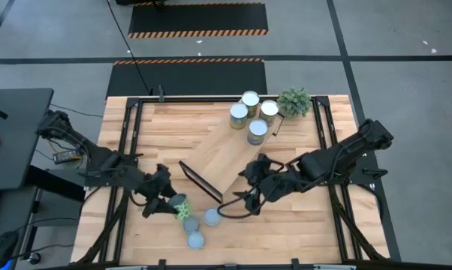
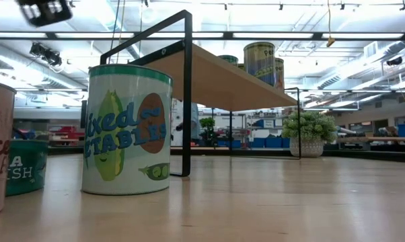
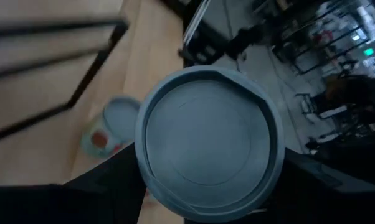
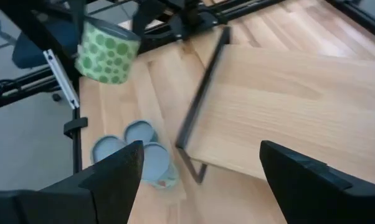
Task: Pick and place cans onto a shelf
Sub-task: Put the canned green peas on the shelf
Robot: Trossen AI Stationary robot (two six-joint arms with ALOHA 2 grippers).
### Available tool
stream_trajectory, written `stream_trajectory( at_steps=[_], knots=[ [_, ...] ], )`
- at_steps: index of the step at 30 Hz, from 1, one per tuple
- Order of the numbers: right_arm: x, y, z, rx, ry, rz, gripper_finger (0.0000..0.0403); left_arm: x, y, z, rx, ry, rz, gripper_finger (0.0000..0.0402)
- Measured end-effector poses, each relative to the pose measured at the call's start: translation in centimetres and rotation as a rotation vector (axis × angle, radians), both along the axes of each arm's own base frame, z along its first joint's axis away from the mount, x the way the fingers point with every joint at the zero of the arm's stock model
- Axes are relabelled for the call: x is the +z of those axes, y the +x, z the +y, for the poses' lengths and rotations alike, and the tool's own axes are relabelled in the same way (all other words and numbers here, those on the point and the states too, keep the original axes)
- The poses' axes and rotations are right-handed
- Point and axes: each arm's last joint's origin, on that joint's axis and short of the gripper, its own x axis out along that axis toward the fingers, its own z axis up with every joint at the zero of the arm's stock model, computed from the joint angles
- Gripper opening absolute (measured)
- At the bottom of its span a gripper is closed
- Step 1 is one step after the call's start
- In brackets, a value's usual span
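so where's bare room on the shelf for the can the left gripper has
The long light-wood shelf is bare from its dark near end frame up to the four pale-topped cans crowded at the far end by the small green potted plant. The right gripper hangs beside that near end.

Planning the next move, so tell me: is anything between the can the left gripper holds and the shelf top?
Nothing visible blocks it. The left gripper holds the green-dotted can lifted beside the shelf, whose near end is bare; four cans stand at the far end.
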Motion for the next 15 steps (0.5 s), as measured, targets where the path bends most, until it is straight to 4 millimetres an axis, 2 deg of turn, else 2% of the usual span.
stream_trajectory(
  at_steps=[4,8,15],
  knots=[
    [0.8,-1.7,-1.0,-0.054,-0.015,0.033,0.0326,2.5,0.7,1.0,0.022,0.049,-0.097,0.0278],
    [1.5,-3.2,-1.8,-0.094,-0.003,0.066,0.0326,4.2,1.7,2.5,0.080,0.126,-0.124,0.0279],
    [1.3,-4.0,-2.3,-0.133,-0.025,0.117,0.0326,5.6,4.3,5.3,0.166,0.320,-0.081,0.0279]
  ],
)
